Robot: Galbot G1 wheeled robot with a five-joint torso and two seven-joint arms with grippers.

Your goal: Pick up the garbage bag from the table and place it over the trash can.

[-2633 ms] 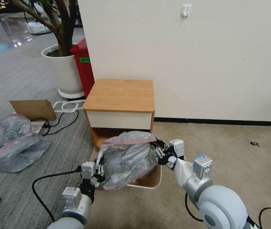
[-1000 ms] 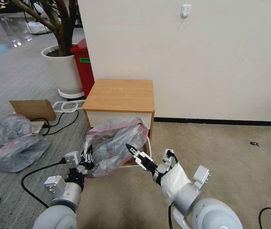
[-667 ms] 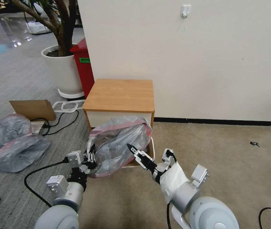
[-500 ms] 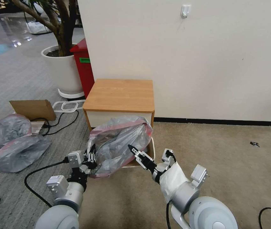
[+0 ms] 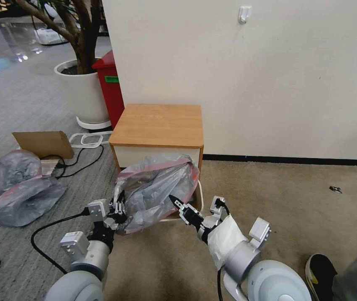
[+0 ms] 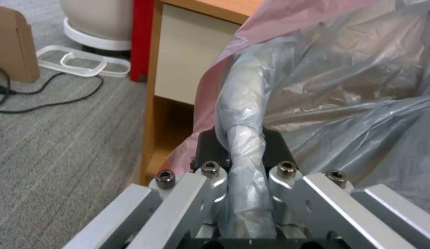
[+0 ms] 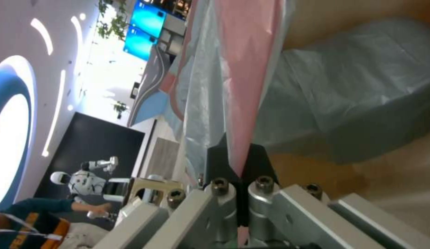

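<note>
Change: since the earlier frames both my arms have shifted a little and the garbage bag (image 5: 157, 190) is still in front of the table (image 5: 159, 125).
Left gripper (image 5: 117, 209): jaws clamped on a bunched fold.
Right gripper (image 5: 175, 202): jaws together on the pink rim.
Trash can (image 5: 200, 196): just beyond both jaws, under the bag.
Progress: bag lifted and opened; I judge seating the rim remains.

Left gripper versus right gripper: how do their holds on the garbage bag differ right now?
The left gripper pinches a thick bunched grey fold of the garbage bag; the right gripper pinches a thin flat part of its pink rim band. The left gripper holds the bag's left side, the right gripper its front right, over the trash can. Both are shut on the bag, in front of the table.
</note>
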